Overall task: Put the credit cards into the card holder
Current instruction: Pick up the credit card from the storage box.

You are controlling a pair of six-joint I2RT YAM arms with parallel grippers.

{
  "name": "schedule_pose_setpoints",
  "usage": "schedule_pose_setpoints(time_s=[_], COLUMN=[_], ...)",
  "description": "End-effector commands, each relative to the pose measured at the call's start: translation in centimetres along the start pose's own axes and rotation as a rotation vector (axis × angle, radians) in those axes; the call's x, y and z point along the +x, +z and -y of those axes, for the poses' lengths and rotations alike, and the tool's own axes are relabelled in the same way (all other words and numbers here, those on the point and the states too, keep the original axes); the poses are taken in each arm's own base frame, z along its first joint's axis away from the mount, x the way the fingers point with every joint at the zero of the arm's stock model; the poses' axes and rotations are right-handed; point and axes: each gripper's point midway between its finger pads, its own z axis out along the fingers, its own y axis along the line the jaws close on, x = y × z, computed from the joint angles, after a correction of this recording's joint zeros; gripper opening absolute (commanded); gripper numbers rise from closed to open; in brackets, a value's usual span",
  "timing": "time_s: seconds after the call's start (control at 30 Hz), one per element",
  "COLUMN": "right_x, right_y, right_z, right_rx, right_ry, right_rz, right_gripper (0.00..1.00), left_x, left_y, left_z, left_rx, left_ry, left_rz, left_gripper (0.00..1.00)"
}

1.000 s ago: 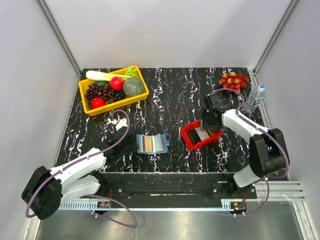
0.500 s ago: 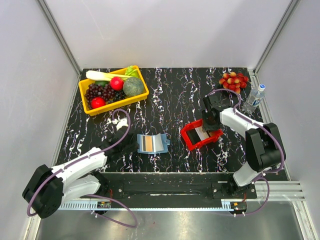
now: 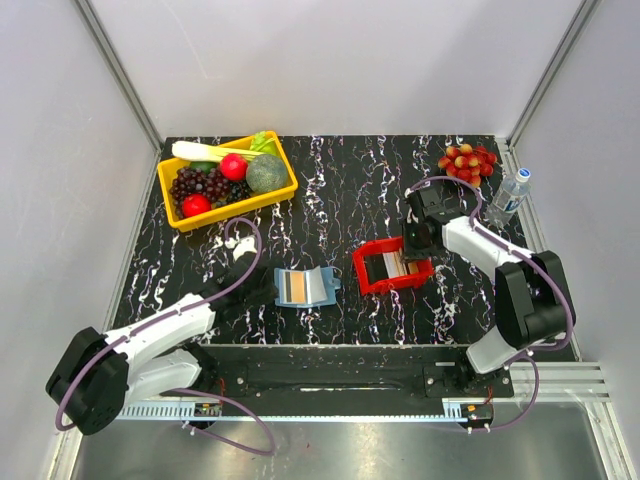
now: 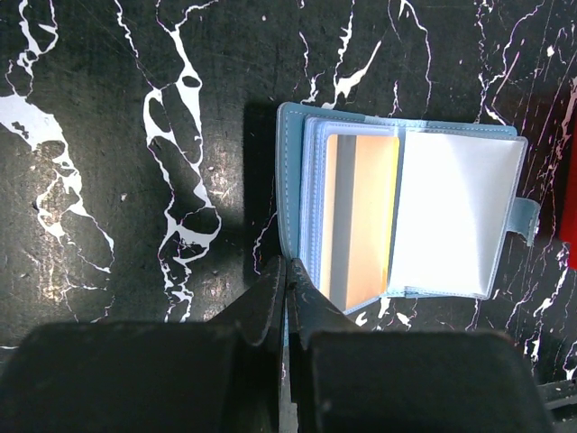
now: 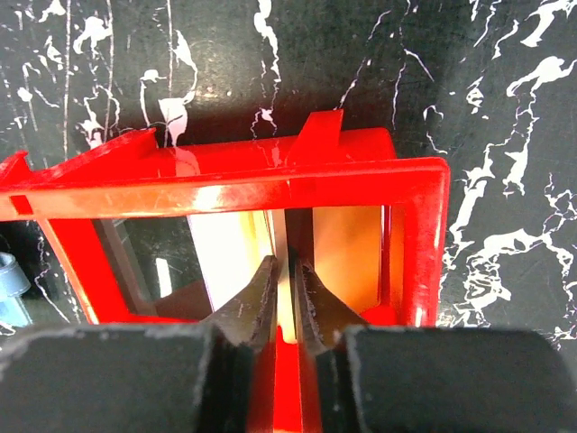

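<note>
The steel-blue card holder lies open on the black marbled table, with an orange-brown credit card in its left pocket. My left gripper is shut on the holder's near left edge. A small red tray holds more credit cards standing on edge, a white one and an orange one. My right gripper reaches into the tray, and its jaws are shut on a thin pale card between them.
A yellow basket of toy fruit and vegetables stands at the back left. A pile of red fruit and a small water bottle are at the back right, by the metal frame.
My right gripper has closed on a card in the red tray, and the tray has slid and turned a little to the left. The left arm and card holder have not moved.
</note>
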Motion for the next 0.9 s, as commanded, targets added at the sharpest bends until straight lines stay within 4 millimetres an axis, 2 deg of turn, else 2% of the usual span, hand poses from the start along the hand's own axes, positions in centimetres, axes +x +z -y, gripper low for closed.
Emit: schedule_pose_setpoints(time_s=[0.0,0.27,0.67,0.87], right_x=[-1.1,-1.3,0.4,0.3], right_y=[-1.6,-2.3,0.0,0.3], right_z=[-1.5,-2.2,-3.3,-3.7], right_rx=[-0.079,-0.118,-0.185,-0.205], right_ry=[-0.009,-0.029,0.006,0.026], right_rz=[0.060,0.071,-0.023,-0.022], right_gripper=[0.09,0.09,0.11,0.08], left_x=[-1.0,-0.8,-0.6,-0.4], left_y=[0.0,0.1,0.1,0.1], left_z=[1.3,1.1,1.0,0.9], left_rx=[0.050,0.048,0.048,0.047], left_ry=[-0.003,-0.005,-0.003,-0.003], left_rz=[0.025,0.022,0.015,0.012], left_gripper=[0.00,0.00,0.00,0.00])
